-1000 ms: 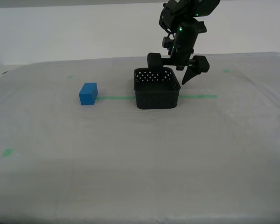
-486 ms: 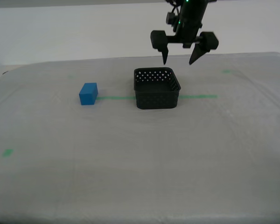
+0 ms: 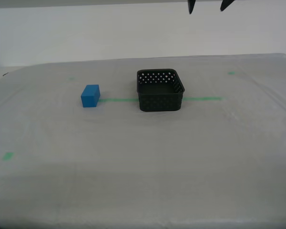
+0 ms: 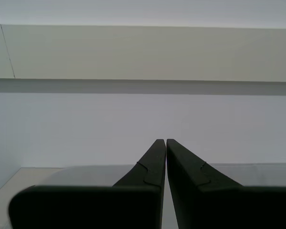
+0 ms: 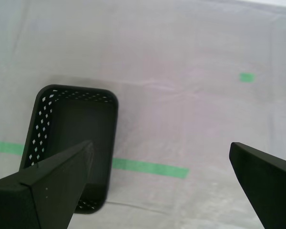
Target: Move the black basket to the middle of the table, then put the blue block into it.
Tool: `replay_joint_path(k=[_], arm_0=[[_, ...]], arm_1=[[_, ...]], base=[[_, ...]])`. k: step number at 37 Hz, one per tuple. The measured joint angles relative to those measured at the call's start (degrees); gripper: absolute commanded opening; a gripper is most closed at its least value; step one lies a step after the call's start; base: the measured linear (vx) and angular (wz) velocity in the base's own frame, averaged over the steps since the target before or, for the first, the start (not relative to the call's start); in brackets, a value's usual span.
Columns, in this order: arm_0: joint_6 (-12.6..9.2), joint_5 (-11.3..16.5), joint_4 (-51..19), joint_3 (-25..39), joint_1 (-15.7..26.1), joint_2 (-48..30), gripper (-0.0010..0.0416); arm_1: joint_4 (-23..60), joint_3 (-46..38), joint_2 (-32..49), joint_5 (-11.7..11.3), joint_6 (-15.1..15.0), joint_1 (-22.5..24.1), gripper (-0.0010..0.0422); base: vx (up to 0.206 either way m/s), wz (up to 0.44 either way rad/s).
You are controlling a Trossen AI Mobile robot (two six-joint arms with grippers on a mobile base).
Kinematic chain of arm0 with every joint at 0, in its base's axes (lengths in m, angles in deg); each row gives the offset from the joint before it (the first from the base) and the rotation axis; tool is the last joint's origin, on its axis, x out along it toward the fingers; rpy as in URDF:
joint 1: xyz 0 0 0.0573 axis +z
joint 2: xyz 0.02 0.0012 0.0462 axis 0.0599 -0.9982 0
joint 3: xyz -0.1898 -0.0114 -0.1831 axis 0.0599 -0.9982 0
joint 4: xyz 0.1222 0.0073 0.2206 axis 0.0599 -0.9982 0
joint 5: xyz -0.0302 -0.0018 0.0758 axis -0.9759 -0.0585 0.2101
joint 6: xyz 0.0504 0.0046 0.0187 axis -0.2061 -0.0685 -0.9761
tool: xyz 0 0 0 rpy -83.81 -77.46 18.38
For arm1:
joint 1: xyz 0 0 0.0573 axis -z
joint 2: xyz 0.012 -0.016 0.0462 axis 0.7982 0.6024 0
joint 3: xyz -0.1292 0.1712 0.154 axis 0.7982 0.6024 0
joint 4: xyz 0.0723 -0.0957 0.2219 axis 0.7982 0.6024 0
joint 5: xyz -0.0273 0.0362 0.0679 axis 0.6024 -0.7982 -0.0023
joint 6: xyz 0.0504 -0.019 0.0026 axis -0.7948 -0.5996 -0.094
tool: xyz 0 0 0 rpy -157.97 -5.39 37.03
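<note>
The black basket (image 3: pixel 159 102) stands upright and empty on the table (image 3: pixel 143 162), on the green tape line, near the middle. It also shows in the first wrist view (image 5: pixel 83 126). The blue block (image 3: pixel 90 95) lies on the table toward the exterior view's left of the basket, apart from it. My first gripper (image 3: pixel 207 6) is open and empty, high above the basket's far right side; only its fingertips show at the exterior view's top edge. In the first wrist view my first gripper (image 5: pixel 159 145) has its jaws wide apart. My second gripper (image 4: pixel 162 141) is shut, empty, facing a wall.
A thin green tape line (image 3: pixel 202 99) runs across the table under the basket. Small green tape marks lie at the near left (image 3: pixel 8 155) and far right (image 3: pixel 231 73). A white wall stands behind the table's far edge.
My first gripper has risen from the basket's far right rim, open, to the exterior view's top edge. The basket and block have not moved.
</note>
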Motion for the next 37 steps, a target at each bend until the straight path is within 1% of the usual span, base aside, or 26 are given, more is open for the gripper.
replay_joint_path(k=[4, 8, 12, 25, 29, 32, 34, 37], arm_0=[[1.0, -1.3, -2.8, 0.0, -1.3, 2.9, 0.0401], [1.6, -2.5, -4.9, 0.0, -2.9, 5.0, 0.0401], [2.6, -3.7, -5.9, 0.0, -4.7, 6.4, 0.0401], [6.6, -3.6, -6.6, 0.0, -11.1, 7.1, 0.0400], [7.9, -2.6, -6.4, -0.1, -13.3, 7.1, 0.0401], [9.2, -1.2, -4.2, -1.6, -15.1, 7.3, 0.0401], [9.7, 0.8, -1.6, -4.0, -16.7, 7.9, 0.0400], [10.0, 4.2, 3.1, -8.9, -19.1, 9.1, 0.0401]], arm_1=[[0.0, 0.0, 0.0, 0.0, 0.0, 0.0, 0.0000], [0.0, 0.0, 0.0, 0.0, 0.0, 0.0, 0.0000], [0.0, 0.0, 0.0, 0.0, 0.0, 0.0, 0.0000], [0.0, 0.0, 0.0, 0.0, 0.0, 0.0, 0.0000], [0.0, 0.0, 0.0, 0.0, 0.0, 0.0, 0.0000], [0.0, 0.0, 0.0, 0.0, 0.0, 0.0, 0.0000], [0.0, 0.0, 0.0, 0.0, 0.0, 0.0, 0.0000], [0.0, 0.0, 0.0, 0.0, 0.0, 0.0, 0.0000]], base=[[0.000, 0.000], [0.000, 0.000], [0.000, 0.000], [0.000, 0.000], [0.000, 0.000], [0.000, 0.000], [0.000, 0.000], [0.000, 0.000]])
